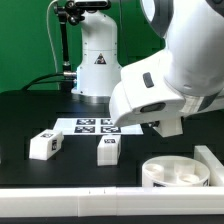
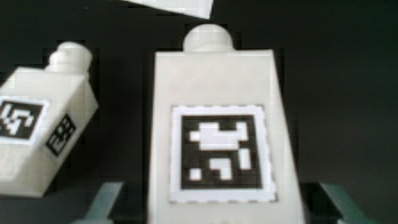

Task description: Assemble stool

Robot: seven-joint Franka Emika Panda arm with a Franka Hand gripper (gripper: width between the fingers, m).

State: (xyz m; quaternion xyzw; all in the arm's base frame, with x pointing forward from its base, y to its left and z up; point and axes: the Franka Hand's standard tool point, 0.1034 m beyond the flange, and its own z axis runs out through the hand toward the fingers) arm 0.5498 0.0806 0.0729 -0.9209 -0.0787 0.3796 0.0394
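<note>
Fingers (image 2: 118,200) clenched on a stool leg: in the wrist view you see one grey pad pressed against each long side of the held leg (image 2: 217,110), no gap on either side. That white block fills the middle of the picture, its square marker tag facing the camera and its small rounded peg at the far end from the pads.

Just beside it, apart and not touching, a second leg (image 2: 45,125) sits at an angle to the held one on the black surface (image 2: 329,60). It has the same peg, and tags show on two of its faces. A white corner, which you cannot identify from this view, shows past the held leg's peg.

Exterior view: the arm (image 1: 165,80) reaches in from the exterior view's right, low over the surface. Its white body hides the fingers, so you cannot tell from here which block they hold.

- Marker board (image 1: 95,125): flat on the surface, in front of the robot base (image 1: 97,60).
- Middle leg (image 1: 108,148): on its side, just in front of the marker board, tag facing the camera.
- Lying leg (image 1: 45,143): toward the exterior view's left, on its side, well apart from the middle one.
- Seat (image 1: 178,172): thick round disc near the front edge at the exterior view's right, recessed face up.
- Long white bar (image 1: 214,160): just beside the seat, further right.
</note>
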